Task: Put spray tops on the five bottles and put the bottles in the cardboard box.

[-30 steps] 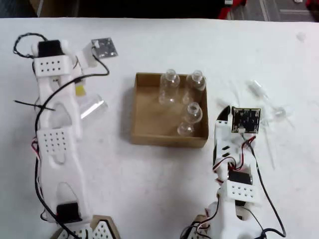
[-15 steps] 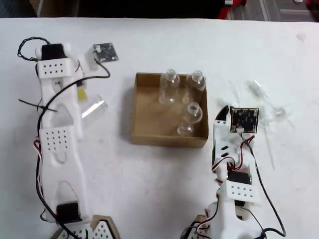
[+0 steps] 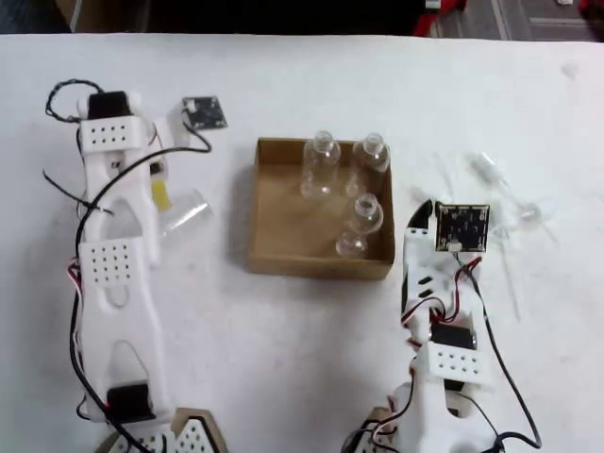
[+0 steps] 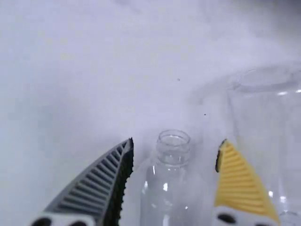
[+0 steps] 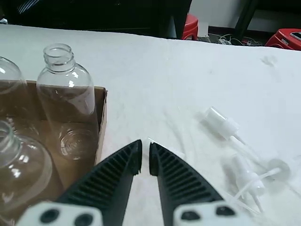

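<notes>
On the worktop [image 3: 302, 359] sits one box [image 3: 283, 255] holding three upright, uncapped bottles [image 3: 322, 159]. A fourth bottle [image 4: 167, 188] lies between the left tool's [image 4: 176, 142] spread fingers, its neck pointing past the fingertips. The right tool [image 5: 145, 146] is pressed together and empty. Several spray tops [image 5: 221, 123] lie right of the box.

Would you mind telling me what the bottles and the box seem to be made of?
The bottles look like clear, glossy plastic: see-through with bright highlights, though glass is possible. The box looks like matte brown cardboard, judging by its dull, flat walls.
</notes>
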`<state>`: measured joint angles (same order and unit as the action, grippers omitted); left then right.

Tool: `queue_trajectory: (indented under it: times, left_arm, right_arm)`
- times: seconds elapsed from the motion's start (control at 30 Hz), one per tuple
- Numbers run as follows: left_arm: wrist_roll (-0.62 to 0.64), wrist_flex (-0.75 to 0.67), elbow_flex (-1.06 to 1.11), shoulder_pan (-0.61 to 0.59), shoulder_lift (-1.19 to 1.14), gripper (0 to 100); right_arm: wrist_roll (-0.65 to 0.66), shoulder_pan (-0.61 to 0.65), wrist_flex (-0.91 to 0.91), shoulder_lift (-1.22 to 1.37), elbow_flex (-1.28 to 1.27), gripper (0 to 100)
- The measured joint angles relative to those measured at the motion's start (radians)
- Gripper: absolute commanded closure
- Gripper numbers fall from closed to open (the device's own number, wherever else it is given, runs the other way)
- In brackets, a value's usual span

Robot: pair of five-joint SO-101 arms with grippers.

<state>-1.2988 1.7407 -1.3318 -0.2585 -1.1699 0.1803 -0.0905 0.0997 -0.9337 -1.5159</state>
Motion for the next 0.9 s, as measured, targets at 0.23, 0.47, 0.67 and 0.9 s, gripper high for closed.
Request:
queue_trajectory:
  times: [0.23, 0.47, 0.67, 0.9]
  left_arm:
    - [-0.017, -0.002, 0.000, 0.000, -0.041, 85]
    - [-0.017, -0.002, 0.000, 0.000, -0.041, 97]
    - [-0.011, 0.026, -0.011, 0.017, -0.043, 98]
    - [0.230, 0.028, -0.107, 0.051, -0.020, 98]
  right_arm:
    - [0.000, 0.000, 0.000, 0.000, 0.000, 97.8]
    - [0.000, 0.000, 0.000, 0.000, 0.000, 97.8]
    - [0.000, 0.000, 0.000, 0.000, 0.000, 97.8]
    - [0.000, 0.000, 0.000, 0.000, 0.000, 97.8]
